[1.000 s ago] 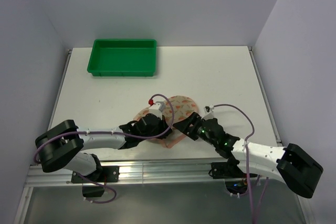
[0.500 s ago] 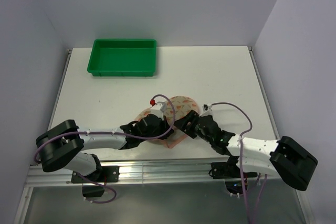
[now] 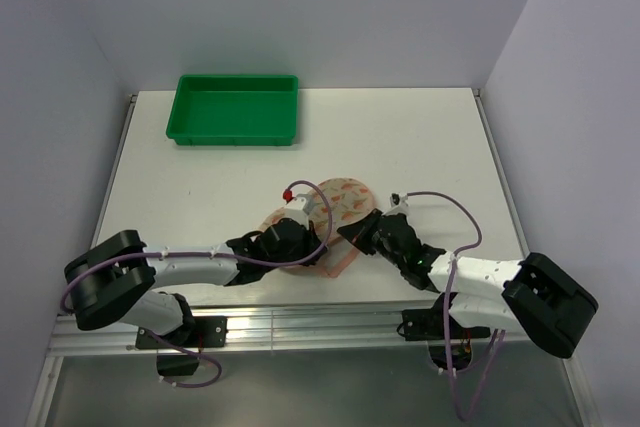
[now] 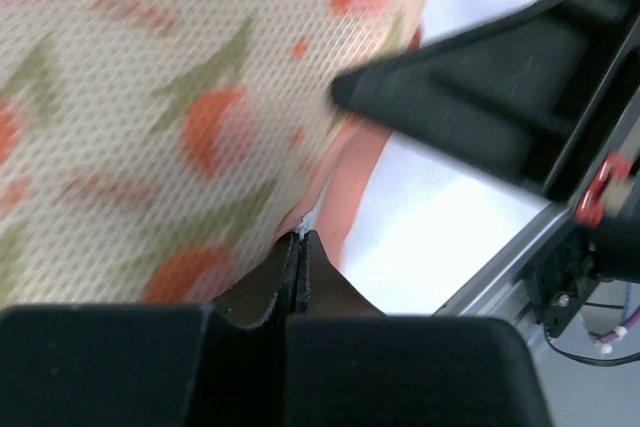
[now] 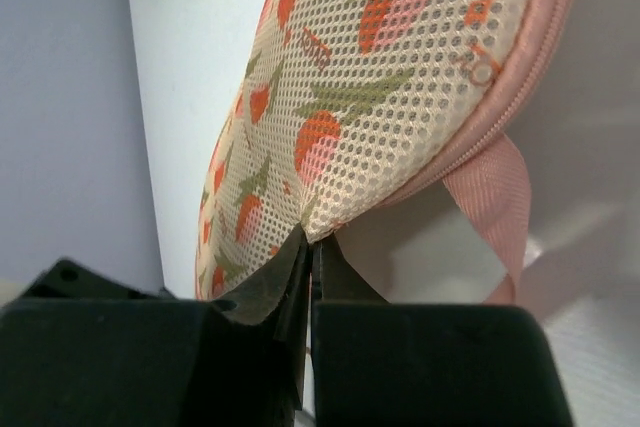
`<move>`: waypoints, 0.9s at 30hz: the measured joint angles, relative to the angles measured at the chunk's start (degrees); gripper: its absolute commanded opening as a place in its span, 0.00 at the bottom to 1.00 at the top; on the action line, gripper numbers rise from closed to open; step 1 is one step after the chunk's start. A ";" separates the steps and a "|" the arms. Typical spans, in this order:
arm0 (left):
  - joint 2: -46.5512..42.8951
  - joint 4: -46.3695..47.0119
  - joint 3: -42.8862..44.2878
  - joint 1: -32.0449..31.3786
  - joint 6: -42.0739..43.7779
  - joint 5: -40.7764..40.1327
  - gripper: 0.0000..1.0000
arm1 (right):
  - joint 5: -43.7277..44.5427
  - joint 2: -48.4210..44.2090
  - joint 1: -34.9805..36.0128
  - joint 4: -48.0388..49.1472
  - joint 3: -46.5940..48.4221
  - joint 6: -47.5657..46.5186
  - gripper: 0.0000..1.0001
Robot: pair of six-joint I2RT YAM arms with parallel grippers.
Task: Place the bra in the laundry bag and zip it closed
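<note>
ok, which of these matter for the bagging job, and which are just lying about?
In the job: laundry bag; left gripper and right gripper, both pinched shut on its edge.
Lying about: green tray, far left, well apart from the bag.

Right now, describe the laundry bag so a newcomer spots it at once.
On the white table, skip the green tray at the far left and look near the front edge, mid-width. There the laundry bag lies, left gripper and right gripper both pinching its edge. It alone is pale pink mesh with orange-and-green print.
</note>
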 measured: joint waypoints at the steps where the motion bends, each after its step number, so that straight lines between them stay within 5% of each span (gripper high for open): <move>1: -0.68 -0.74 -0.28 -0.04 -0.07 -0.50 0.00 | -0.04 -0.04 -0.94 0.00 0.00 -0.37 0.00; 13: -14.73 -13.09 -8.04 -0.17 -4.59 -7.54 0.00 | -4.28 -2.03 -15.56 -0.81 1.22 -8.00 0.00; 21: -20.94 -16.37 -8.92 0.02 -6.62 -10.73 0.00 | -18.67 7.34 -23.12 -5.31 10.43 -16.06 0.03; 23: -21.31 -16.37 -9.03 0.09 -6.40 -10.60 0.00 | -21.92 11.32 -23.56 -6.58 14.45 -18.38 0.14; 26: -21.00 -15.89 -9.07 0.04 -5.53 -9.09 0.00 | -24.28 15.69 -23.34 -8.72 19.89 -21.16 0.81; 27: -20.57 -15.52 -9.07 -0.07 -5.29 -8.37 0.00 | -24.22 16.33 -22.97 -9.60 21.31 -22.01 0.89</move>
